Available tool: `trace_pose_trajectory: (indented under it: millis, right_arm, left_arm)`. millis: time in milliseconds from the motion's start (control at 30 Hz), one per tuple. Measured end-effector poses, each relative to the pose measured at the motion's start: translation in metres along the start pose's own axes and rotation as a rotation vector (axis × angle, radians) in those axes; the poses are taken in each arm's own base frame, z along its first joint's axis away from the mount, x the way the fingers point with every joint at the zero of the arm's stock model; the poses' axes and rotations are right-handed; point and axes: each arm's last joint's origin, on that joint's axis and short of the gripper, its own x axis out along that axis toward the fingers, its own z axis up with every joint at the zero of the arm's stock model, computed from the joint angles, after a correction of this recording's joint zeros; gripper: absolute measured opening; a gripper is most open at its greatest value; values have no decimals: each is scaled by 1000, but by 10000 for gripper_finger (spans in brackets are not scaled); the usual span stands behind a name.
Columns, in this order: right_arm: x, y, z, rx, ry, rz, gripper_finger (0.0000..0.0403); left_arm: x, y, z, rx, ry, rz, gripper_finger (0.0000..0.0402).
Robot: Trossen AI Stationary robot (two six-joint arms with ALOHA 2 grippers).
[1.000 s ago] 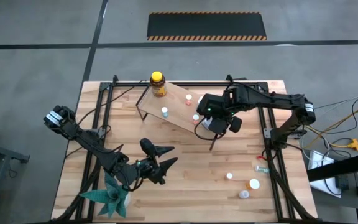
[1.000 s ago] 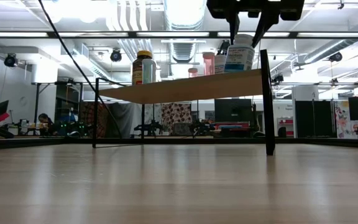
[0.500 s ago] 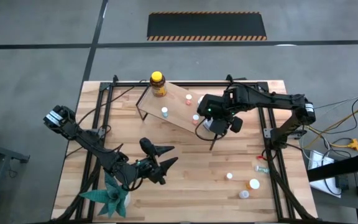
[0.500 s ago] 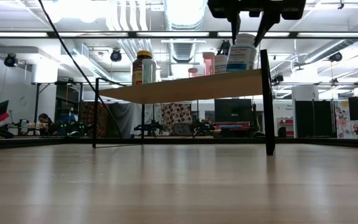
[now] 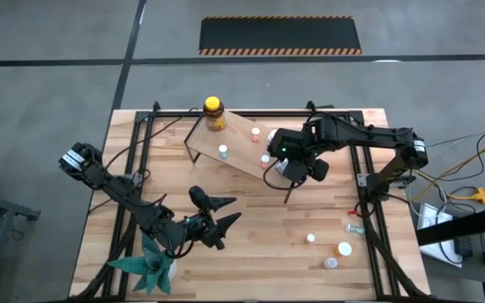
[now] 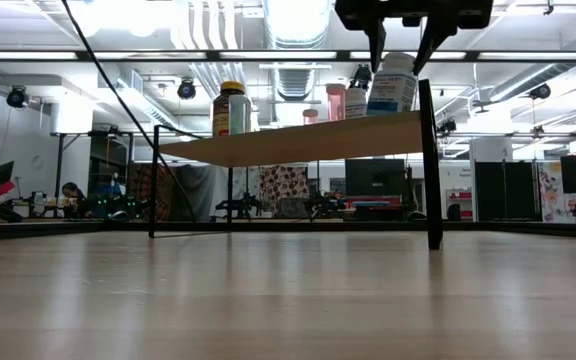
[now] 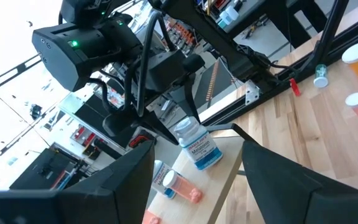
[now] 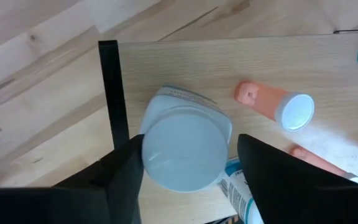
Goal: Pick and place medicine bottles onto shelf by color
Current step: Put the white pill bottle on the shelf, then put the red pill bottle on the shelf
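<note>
The shelf (image 5: 241, 149) stands at the far middle of the table, with the amber bottle (image 5: 215, 114) on its far left end and a teal bottle (image 5: 223, 151) and pink bottles (image 5: 256, 132) on its board. My right gripper (image 5: 286, 171) hangs over the shelf's near right corner, part open around a white-capped bottle (image 8: 182, 155), which also shows in the low view (image 6: 392, 85). My left gripper (image 5: 224, 220) is open and empty over the near left of the table, beside the green paper plant (image 5: 150, 265). My right gripper has the white bottle's cap (image 8: 151, 158) between its two fingers, one on each side (image 6: 377, 50). The fingers come from above, pointing down. The bottle is tilted, with its base (image 7: 207, 160) at the shelf board by the corner leg.
Several loose bottles lie on the near right of the table: a white one (image 5: 311, 238), an orange one (image 5: 344, 249), a pink one (image 5: 331, 263) and a teal one (image 5: 354, 227). Another labelled bottle (image 8: 238, 186) stands close beside the one between my right gripper's fingers. Black frame rails run along both table sides.
</note>
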Motion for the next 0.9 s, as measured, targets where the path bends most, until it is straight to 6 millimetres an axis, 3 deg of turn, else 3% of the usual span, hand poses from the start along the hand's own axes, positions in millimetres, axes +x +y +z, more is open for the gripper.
trace_pose_trajectory:
  millis: [567, 900]
  right_arm:
    - [-15, -3, 5, -14, 13, -72, 245]
    - [-18, 2, 9, 66, 12, -73, 230]
  left_arm:
    - [1, 1, -1, -7, 3, 4, 226]
    - [2, 1, -1, -11, 3, 4, 226]
